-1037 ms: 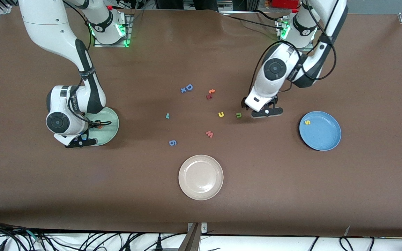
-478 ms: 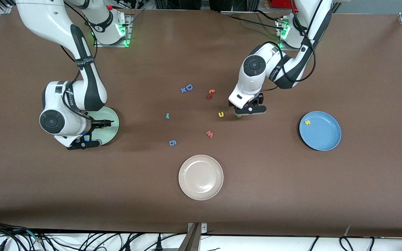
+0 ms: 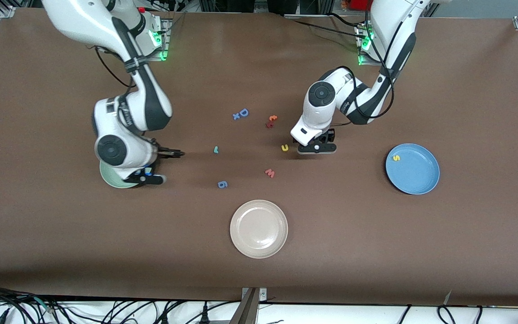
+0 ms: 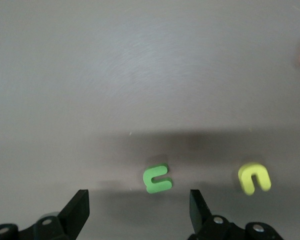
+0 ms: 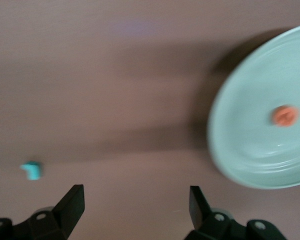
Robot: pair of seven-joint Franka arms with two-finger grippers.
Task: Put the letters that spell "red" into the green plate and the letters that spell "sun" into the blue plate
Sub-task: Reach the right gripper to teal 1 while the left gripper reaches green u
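Dark green arch letter (image 4: 156, 179) is lying flat on the table between the wide-spread jaws of the left gripper (image 4: 138, 212); yellow arch (image 4: 254, 178) is lying just outside one jaw. Orange letter (image 5: 284, 115) is resting in the green plate (image 5: 240, 150); teal "r" (image 5: 32, 170) is lying outside the right gripper's (image 5: 134, 210) spread jaws.

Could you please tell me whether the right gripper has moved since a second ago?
Yes. The right gripper, open, has left the green plate and shifted toward the teal letter at the middle of the table.
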